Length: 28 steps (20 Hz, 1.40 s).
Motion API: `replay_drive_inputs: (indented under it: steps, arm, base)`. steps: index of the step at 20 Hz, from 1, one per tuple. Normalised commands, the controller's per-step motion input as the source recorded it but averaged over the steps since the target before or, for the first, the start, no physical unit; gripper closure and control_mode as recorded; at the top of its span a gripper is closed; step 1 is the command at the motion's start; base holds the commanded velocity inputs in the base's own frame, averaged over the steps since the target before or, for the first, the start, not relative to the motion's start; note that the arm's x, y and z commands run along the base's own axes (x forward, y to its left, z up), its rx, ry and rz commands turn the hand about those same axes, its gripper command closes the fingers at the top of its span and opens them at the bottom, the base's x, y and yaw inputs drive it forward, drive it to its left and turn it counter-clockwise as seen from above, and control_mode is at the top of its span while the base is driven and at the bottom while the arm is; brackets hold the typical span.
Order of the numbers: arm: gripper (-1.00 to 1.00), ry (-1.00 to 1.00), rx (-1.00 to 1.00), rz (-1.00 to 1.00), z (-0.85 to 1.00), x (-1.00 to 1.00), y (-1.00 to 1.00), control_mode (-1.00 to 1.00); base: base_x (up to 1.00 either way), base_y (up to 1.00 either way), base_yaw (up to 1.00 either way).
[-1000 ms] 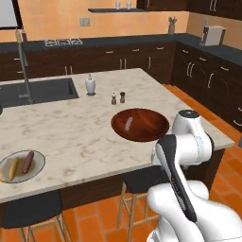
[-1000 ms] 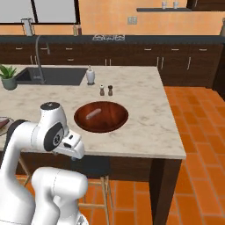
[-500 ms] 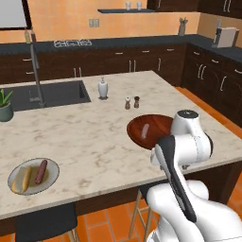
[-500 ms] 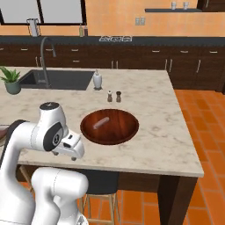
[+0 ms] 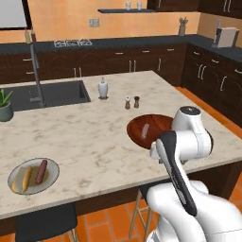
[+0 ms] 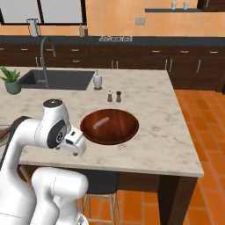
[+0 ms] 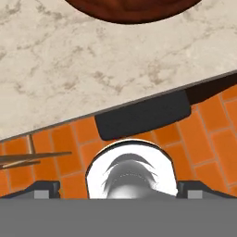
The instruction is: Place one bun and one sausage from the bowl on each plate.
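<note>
Hand empty and wide apart, sausage waiting in the bowl

The hand (image 6: pixel 75 147) sits tucked at the counter (image 5: pixel 90 142) edge, lower left in the right base view, fingers spread, gripping nothing. The wooden bowl (image 6: pixel 110 126) holds one sausage (image 6: pixel 100 123) at centre frame. The plate (image 5: pixel 34 175), lower left in the left base view, already has both. Risk: reaching from this low, it might clip the bowl rim.

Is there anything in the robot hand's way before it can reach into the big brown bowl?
Nothing visible blocks it. The open hand hangs over the counter's near edge, right beside the wooden bowl, with bare marble between them. One pale piece of food lies inside the bowl. The salt and pepper shakers stand beyond the bowl, out of the way.
</note>
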Motion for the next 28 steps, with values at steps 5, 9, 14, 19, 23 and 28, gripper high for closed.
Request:
replay_drive_inputs:
  steps: [5,9,14,19,23,28]
  arm:
    - [-1.00,-0.01,0.29,-0.10,0.59,0.96,-0.43,-1.00]
    - [-1.00,0.07,0.27,-0.16,0.23,1.00,-0.35,-1.00]
    - [-1.00,0.03,0.04,-0.10,-0.03,1.00,-0.04,-1.00]
    - [-1.00,-0.02,0.02,-0.01,-0.43,1.00,-0.04,-1.00]
    - [-1.00,-0.08,0.01,0.00,-0.62,1.00,-0.01,-1.00]
    - [-1.00,0.00,0.00,0.00,-0.47,0.91,-0.01,-1.00]
  base:
    - [0.00,0.00,0.00]
    - [0.00,0.00,0.00]
    - [0.00,0.00,0.00]
    - [0.00,0.00,0.00]
    - [0.00,0.00,0.00]
    - [0.00,0.00,0.00]
